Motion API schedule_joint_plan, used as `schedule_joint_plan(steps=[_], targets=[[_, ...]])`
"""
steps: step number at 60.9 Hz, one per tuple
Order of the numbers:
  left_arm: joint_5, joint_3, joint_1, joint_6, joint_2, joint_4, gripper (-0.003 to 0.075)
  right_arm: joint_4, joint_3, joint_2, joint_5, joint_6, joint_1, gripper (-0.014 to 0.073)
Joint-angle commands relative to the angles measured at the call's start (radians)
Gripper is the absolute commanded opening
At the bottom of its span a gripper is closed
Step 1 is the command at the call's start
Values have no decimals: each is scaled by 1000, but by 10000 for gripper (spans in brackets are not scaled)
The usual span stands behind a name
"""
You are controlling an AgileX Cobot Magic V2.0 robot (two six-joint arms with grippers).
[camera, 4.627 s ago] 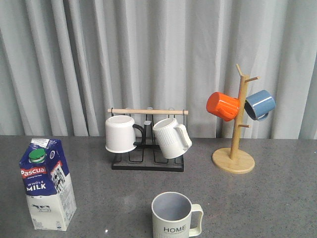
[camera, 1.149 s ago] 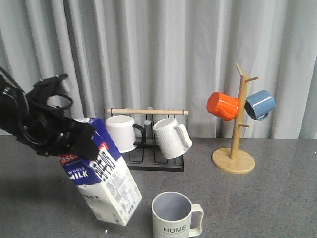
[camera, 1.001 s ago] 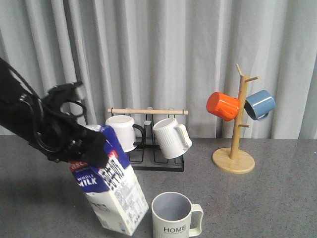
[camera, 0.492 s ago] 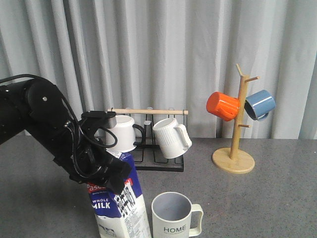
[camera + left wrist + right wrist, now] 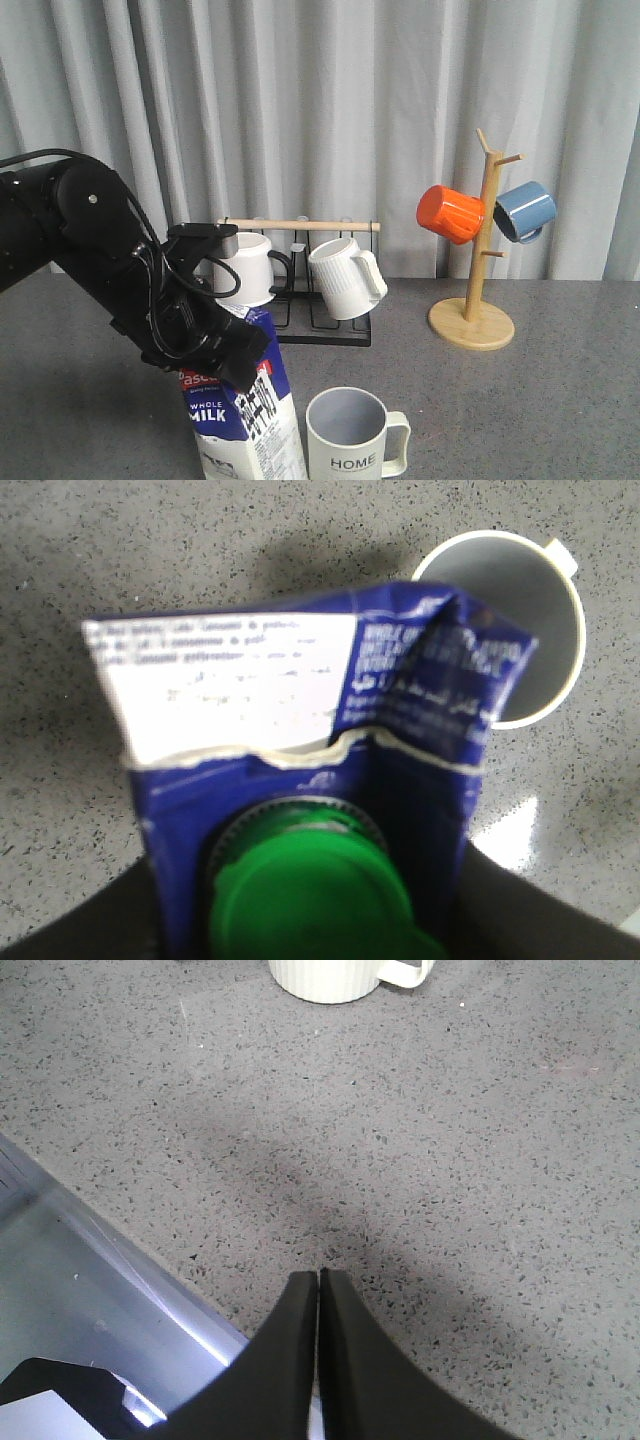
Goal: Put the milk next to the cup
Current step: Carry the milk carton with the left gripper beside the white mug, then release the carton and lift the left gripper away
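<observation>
The milk point(image 5: 240, 420), a blue and white carton with a red band and "MILK" text, stands nearly upright at the front, just left of the cup point(image 5: 352, 435), a pale mug marked "HOME" with a grey-blue inside. My left gripper point(image 5: 215, 350) is opening around the carton's top. In the left wrist view the milk's green cap point(image 5: 310, 895) and blue gable fill the middle, and the cup point(image 5: 520, 620) shows just beyond it. My right gripper point(image 5: 319, 1277) is shut and empty above bare table; it does not show in the front view.
A black rack with a wooden bar point(image 5: 298, 226) holds a plain white black-handled mug point(image 5: 243, 268) and a ribbed white mug point(image 5: 345, 278) behind the milk. A wooden mug tree point(image 5: 472, 322) at the back right carries an orange mug point(image 5: 449, 214) and a blue mug point(image 5: 524, 211). The cup shows in the right wrist view.
My left arm has carried the milk from the far left to beside the cup and brought it from a strong tilt to almost upright. In the last half second it barely moved.
</observation>
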State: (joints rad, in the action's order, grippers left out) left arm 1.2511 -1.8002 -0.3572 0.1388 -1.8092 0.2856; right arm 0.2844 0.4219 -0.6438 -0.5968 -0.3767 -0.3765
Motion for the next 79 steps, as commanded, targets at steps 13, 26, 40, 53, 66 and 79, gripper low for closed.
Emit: schedule_joint_plan(steps=[13,26,40,53,66,79], targets=[[-2,-32,-4,-9,99,28,514,12,26,0,53,-2,3,-5],[-2,-32,-4,-9,141,30,514,12,26,0,53,-2,3,-5],[-2,-32,-4,-46,250,69,505,8,26,0,64,-2,3,-5],[-2,-32,-4,-42,416,70,341,-2,26,0,144,57,3,-5],[-6,-9,-3,2,577,-6,-10,-50,26,0,228,137,3,-5],[-102,235,-3,-8,786,-87,-8,-49,26,0,230,137,3,-5]])
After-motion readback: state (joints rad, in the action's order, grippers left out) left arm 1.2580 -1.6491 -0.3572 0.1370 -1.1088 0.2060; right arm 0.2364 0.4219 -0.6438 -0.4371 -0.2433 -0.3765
